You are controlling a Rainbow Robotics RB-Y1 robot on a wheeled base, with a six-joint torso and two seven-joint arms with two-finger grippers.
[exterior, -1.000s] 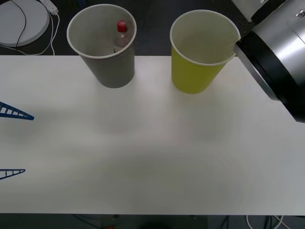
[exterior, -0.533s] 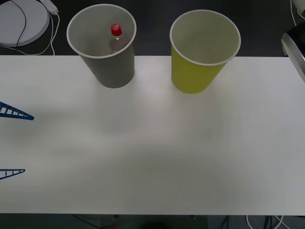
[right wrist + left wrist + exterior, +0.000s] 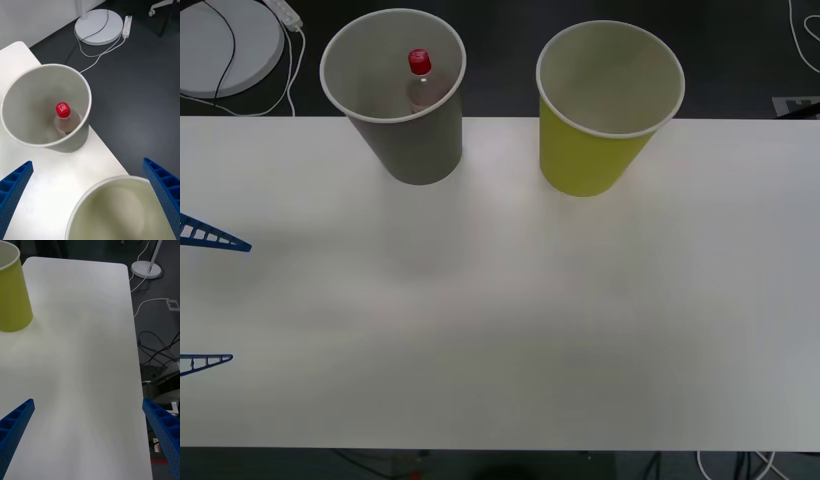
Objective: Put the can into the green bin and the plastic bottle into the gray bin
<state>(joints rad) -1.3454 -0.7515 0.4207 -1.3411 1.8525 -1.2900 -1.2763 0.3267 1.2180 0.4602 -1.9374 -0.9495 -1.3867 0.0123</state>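
Note:
The gray bin [image 3: 394, 110] stands at the back left of the white table [image 3: 500, 300]. The plastic bottle [image 3: 418, 80] stands upright inside it, red cap up. To its right is the green bin [image 3: 605, 120]. The can is out of view. My right gripper [image 3: 87, 163] hangs open off to the right of the two bins, looking down on the gray bin [image 3: 33, 105], the plastic bottle [image 3: 64, 116] and the green bin's rim [image 3: 112, 183]. My left gripper [image 3: 240, 302] is open and holds nothing at the table's left edge. In its own view the left gripper [image 3: 88, 401] faces bare table, with the green bin [image 3: 11, 296] at the far left edge.
A white round base [image 3: 225, 45] with a cable and a power strip lies on the dark floor behind the table. Another round stand base [image 3: 147, 269] and loose cables lie on the floor past the table's right end.
My right arm has pulled away to the right and left the front view. The bottle's red cap has shifted slightly left inside the gray bin. The left gripper has not moved.

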